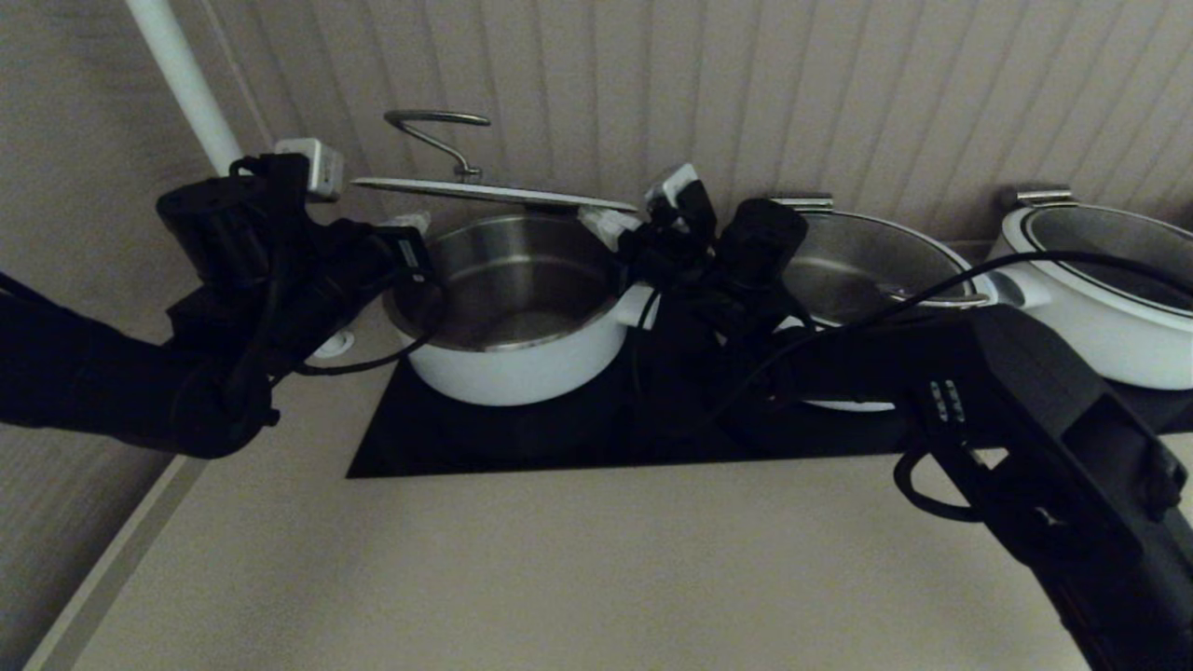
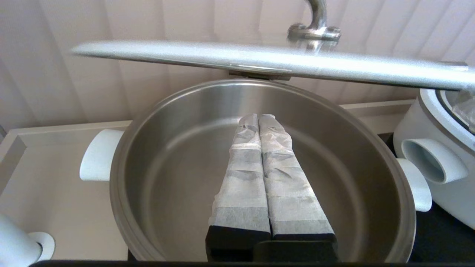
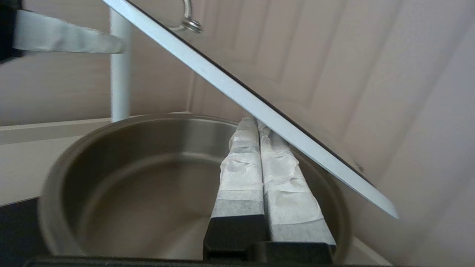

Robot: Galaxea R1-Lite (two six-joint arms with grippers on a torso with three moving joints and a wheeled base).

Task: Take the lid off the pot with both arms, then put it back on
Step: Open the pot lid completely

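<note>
The left gripper and right gripper, each with fingers pressed together, prop the lid from beneath at opposite edges. It is tipped up over the back of the open pot, so replacing it calls for a swing forward and down.

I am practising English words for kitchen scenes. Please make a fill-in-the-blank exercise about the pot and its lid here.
1. The lid is held ____ the pot, not resting on it.
2. The inside of the pot holds ____.
3. The fingers of both tools, left tool and right tool, are pressed ____.

Missing words: above; nothing; together
</note>
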